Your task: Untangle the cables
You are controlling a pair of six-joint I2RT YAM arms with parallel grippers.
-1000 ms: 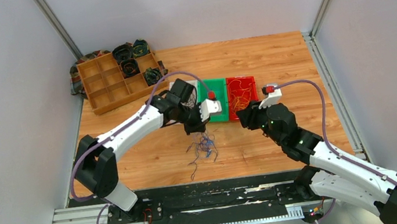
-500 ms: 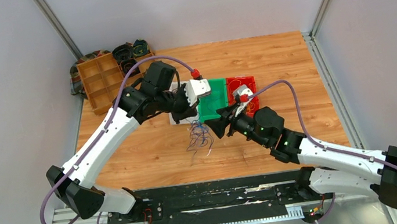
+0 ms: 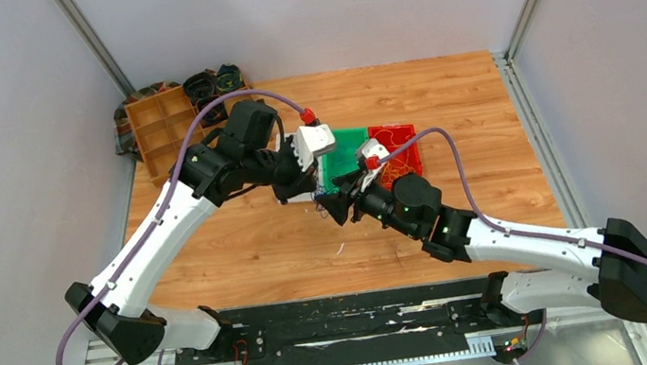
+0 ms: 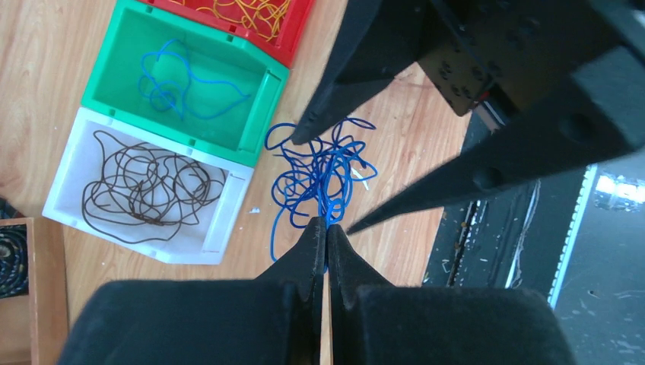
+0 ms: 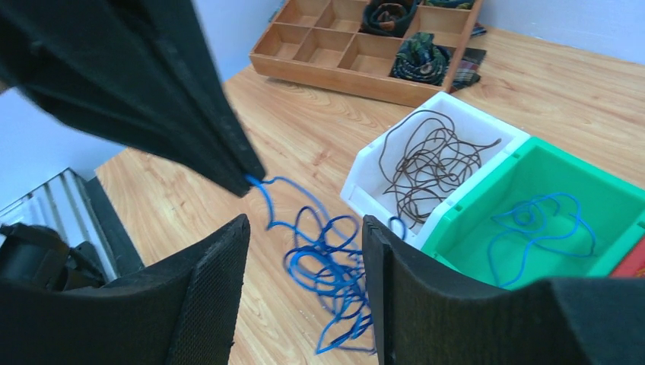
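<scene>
My left gripper (image 4: 327, 226) is shut on a strand of the blue cables (image 4: 323, 171), a loose tangle hanging below its tips above the wood. In the right wrist view the left gripper (image 5: 245, 179) pinches that strand and the blue tangle (image 5: 331, 266) dangles just beyond my right gripper (image 5: 304, 222). The right gripper stands open, its fingers (image 4: 471, 179) on either side of the tangle without touching it. From above, the left gripper (image 3: 314, 193) and right gripper (image 3: 335, 208) meet tip to tip, hiding most of the tangle.
A white bin (image 4: 217, 236) holds brown cables, a green bin (image 4: 106, 76) holds a blue cable, and a red bin (image 3: 395, 144) holds yellow-orange ones. A wooden divided tray (image 3: 155, 134) with dark coils sits at the back left.
The left gripper lifted the blue tangle off the table. The right arm swung left to meet it and its jaws opened wider.
</scene>
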